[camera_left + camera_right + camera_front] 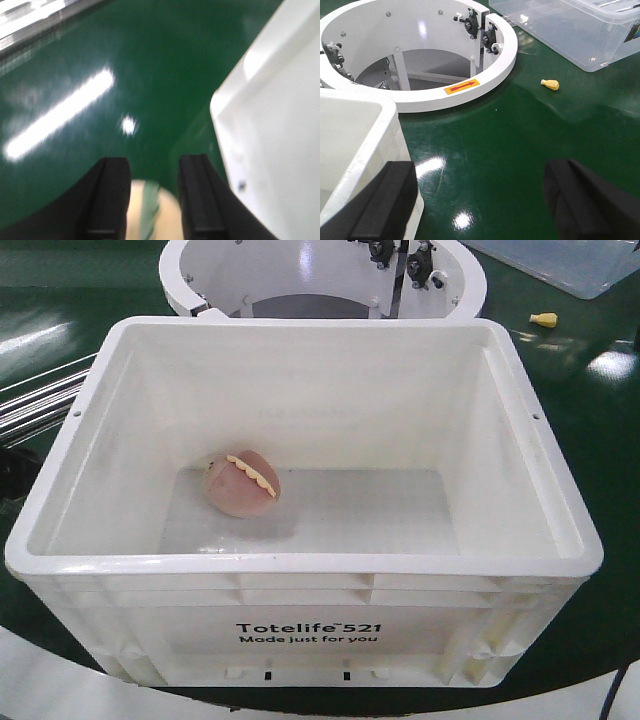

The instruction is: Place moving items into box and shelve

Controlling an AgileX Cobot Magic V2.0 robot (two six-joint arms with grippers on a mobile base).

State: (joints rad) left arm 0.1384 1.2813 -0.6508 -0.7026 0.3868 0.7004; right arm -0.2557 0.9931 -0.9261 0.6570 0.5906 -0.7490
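Front view: the white tote (pixel 300 630) sat in the middle on the green surface (pixel 590 460). The pink-brown ball (pixel 241 483) lay on its floor, left of center. Behind the tote was a white ring fixture (pixel 180 280), with a yellow cone piece (pixel 543 318) and a clear container (pixel 570 265) off toward the back right.

Left wrist view was pretty blurry. The left gripper (pixel 153 170) had its black fingers (pixel 112 195) pressed against both sides of the pale yellow ball (pixel 150 212), the one with the green stripe. It hung over the green surface just beside the tote's corner, outside it.

Right wrist view: the right gripper (pixel 480 200) had its fingers spread wide with nothing between them. It was next to the tote's rim, with the ring fixture, cone piece and clear container further out.
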